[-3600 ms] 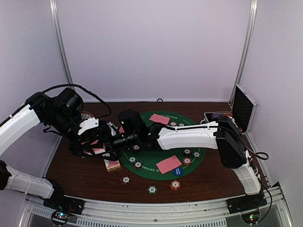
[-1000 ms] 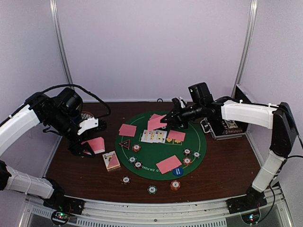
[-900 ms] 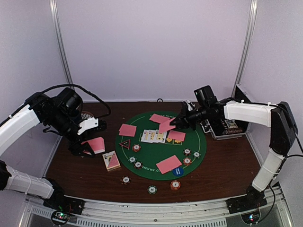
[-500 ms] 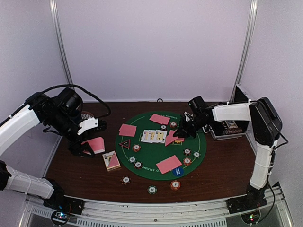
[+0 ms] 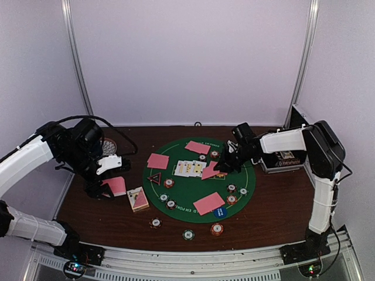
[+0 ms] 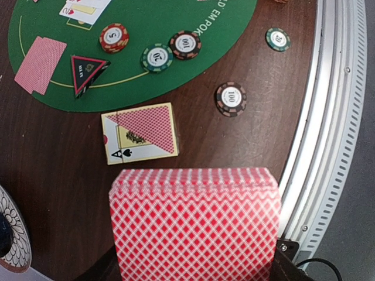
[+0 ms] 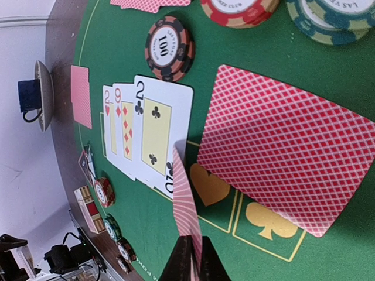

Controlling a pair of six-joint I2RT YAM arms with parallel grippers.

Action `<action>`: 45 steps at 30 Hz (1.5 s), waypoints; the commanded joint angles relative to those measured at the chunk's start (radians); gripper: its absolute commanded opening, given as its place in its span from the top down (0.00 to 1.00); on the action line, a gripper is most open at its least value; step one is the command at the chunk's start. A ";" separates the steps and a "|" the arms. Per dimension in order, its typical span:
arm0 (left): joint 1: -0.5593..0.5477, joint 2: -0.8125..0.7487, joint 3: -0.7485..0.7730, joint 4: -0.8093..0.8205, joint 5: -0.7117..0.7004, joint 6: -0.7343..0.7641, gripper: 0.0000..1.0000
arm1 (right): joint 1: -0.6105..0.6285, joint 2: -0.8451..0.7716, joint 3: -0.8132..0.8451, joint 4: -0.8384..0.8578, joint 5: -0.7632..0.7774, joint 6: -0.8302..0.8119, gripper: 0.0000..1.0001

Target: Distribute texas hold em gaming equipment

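1. Pale lilac walls [image 5: 193, 58] close in the booth at the back, left and right.
2. A dark brown wooden table [image 5: 99, 219] spans the space between them.
3. A round green felt mat [image 5: 187, 190] lies at the middle of the table.
4. A black-and-silver metal case [image 5: 300, 133] stands open just right of the mat.
5. Left of the mat, off the felt, the left gripper [image 5: 108, 187] is clamped on a deck of pink-backed cards [image 6: 193, 228].
6. Over the mat's right half, the right gripper [image 7: 190, 249] pinches one pink-backed card [image 7: 186, 205] on edge, beside three face-up cards [image 7: 146, 129] at the mat's centre.
7. Striped poker chips [image 5: 188, 235] dot the mat and the bare wood along its near edge.
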 commanded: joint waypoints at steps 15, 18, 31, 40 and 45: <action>0.298 -0.023 -0.278 0.224 -0.052 0.145 1.00 | -0.001 -0.128 0.073 -0.332 0.270 -0.182 0.24; 0.304 0.004 -0.344 0.293 -0.093 0.175 1.00 | 0.003 -0.199 0.061 -0.335 0.284 -0.174 0.14; 0.266 0.231 -0.400 0.499 -0.080 0.138 1.00 | 0.082 -0.411 0.000 -0.372 0.353 -0.146 0.01; 0.196 0.289 -0.412 0.559 -0.063 0.090 0.67 | 0.122 -0.521 -0.099 -0.366 0.411 -0.124 0.01; 0.126 0.296 -0.419 0.574 -0.060 0.063 0.14 | 0.125 -0.540 -0.124 -0.403 0.442 -0.138 0.00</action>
